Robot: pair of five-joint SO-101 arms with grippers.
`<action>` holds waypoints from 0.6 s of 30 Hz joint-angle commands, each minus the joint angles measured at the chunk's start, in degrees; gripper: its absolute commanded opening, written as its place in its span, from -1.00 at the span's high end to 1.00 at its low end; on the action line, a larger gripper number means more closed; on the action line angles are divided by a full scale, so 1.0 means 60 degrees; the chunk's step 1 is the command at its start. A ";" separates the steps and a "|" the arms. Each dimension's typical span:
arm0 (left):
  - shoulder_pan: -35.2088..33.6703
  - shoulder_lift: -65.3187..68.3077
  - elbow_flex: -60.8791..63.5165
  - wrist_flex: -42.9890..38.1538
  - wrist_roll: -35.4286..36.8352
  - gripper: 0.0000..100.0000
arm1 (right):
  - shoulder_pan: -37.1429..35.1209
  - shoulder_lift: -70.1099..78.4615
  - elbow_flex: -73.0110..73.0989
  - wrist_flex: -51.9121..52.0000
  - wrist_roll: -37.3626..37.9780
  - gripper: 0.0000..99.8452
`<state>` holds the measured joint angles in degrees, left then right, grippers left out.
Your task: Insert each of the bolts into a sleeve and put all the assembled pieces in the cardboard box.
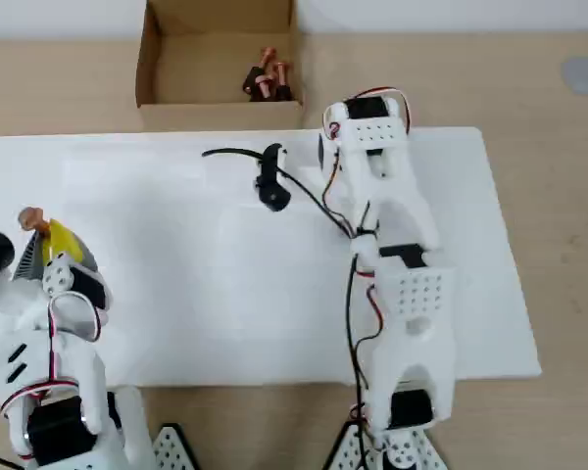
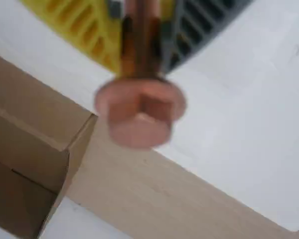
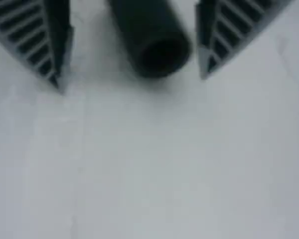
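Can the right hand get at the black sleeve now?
Probably yes: the right hand is open and straddles the black sleeve, which lies on the white mat; nothing stands between them.

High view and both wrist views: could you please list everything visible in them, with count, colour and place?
table: one, light wood, under everything.
white mat: one, white, on the table.
cardboard box: one, brown, on the table past the mat's far edge.
assembled pieces: small cluster, copper and black, inside the box; count unclear.
bolt: one, copper, held up near the mat's left edge.
sleeve: one, black, lying on the mat.
grey disc: one, grey, table's far right edge.
left gripper: one, yellow and grey fingers, shut on the bolt.
right gripper: one, dark fingers, open, either side of the sleeve.
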<state>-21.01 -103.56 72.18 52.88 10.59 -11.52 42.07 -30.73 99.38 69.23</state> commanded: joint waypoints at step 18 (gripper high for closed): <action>-0.0059 -0.0139 -0.0029 -0.0147 -0.0073 0.98 | -0.0154 -0.0725 -0.3172 0.0542 -0.1245 0.57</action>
<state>-21.01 -103.65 72.35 52.88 10.51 -11.60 42.51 -47.96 101.58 63.25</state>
